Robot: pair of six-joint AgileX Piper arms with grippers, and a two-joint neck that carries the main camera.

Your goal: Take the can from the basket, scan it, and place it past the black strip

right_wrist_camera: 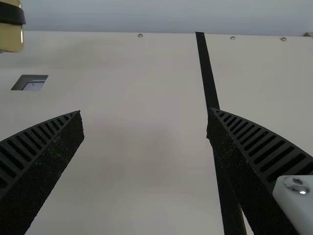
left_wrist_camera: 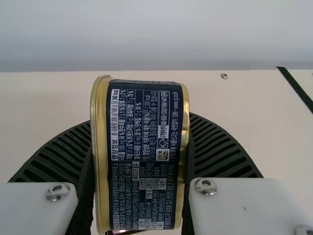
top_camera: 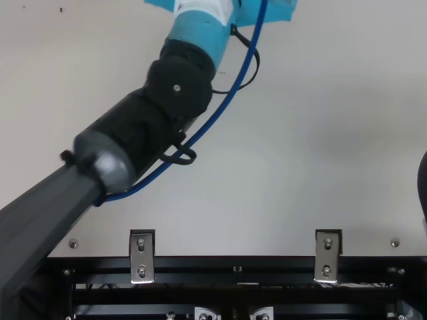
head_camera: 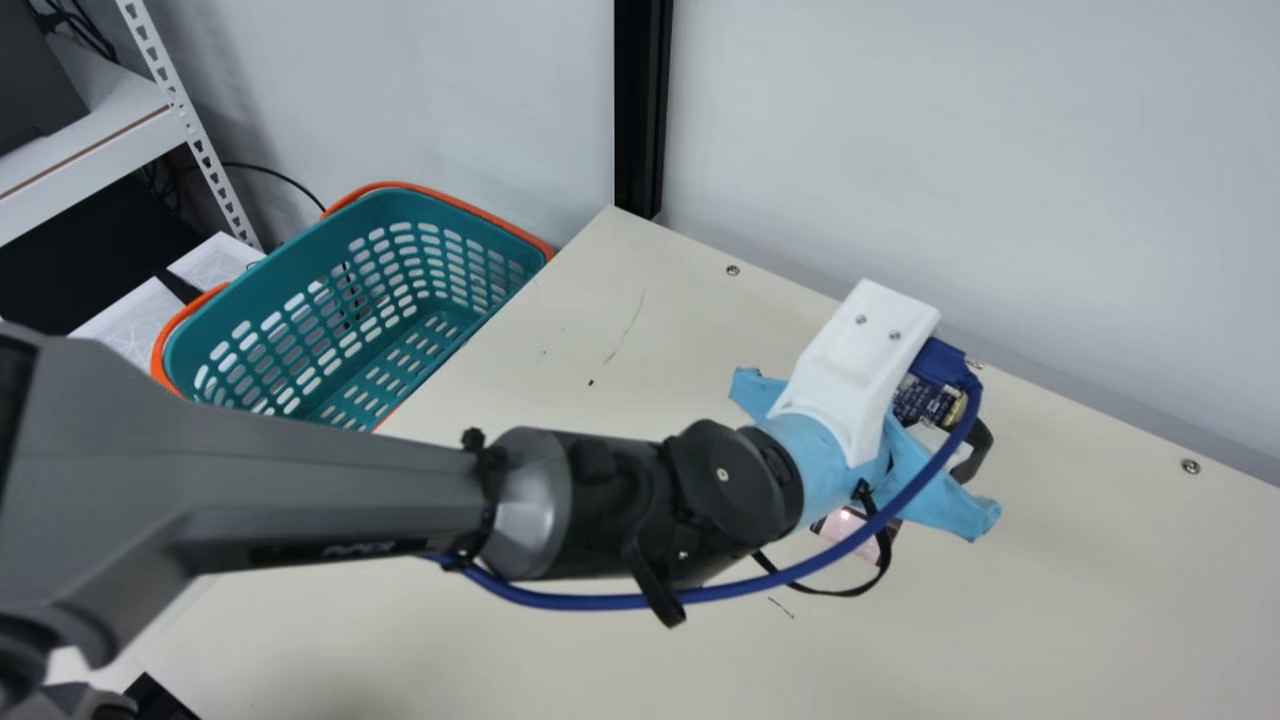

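Cream table (head_camera: 1100,580): it ran up to a pale wall (head_camera: 900,130), with a teal basket (head_camera: 440,310) just past its end.
Can (left_wrist_camera: 142,196): it was up off the table, near the scanner window (right_wrist_camera: 30,83), clasped upright on its narrow side, its two broad faces against the pads.
Left gripper (left_wrist_camera: 141,122): its ribbed fingers were closed on the can, one to each broad face.
Likely handling: the metal looked stiff and probably had some weight if full; the smooth faces could have slid under a loose grip, and a hard squeeze might have dented them.
Best hold: across the two broad faces, about midway, seemed right, as it left the printed side bare for scanning.
Gold rims (left_wrist_camera: 101,161): they stood proud along both edges and could have tipped the can if a pad caught only one.
Navy label (left_wrist_camera: 142,132): it wrapped the narrow side, packed with small pale print and a little square code (left_wrist_camera: 163,154).
Right gripper (right_wrist_camera: 145,110): its fingers stood wide apart with nothing between them, near the black strip (right_wrist_camera: 208,78).
Step in hand: scanning, by the look of it; crossing the strip and a gentle set-down remained.
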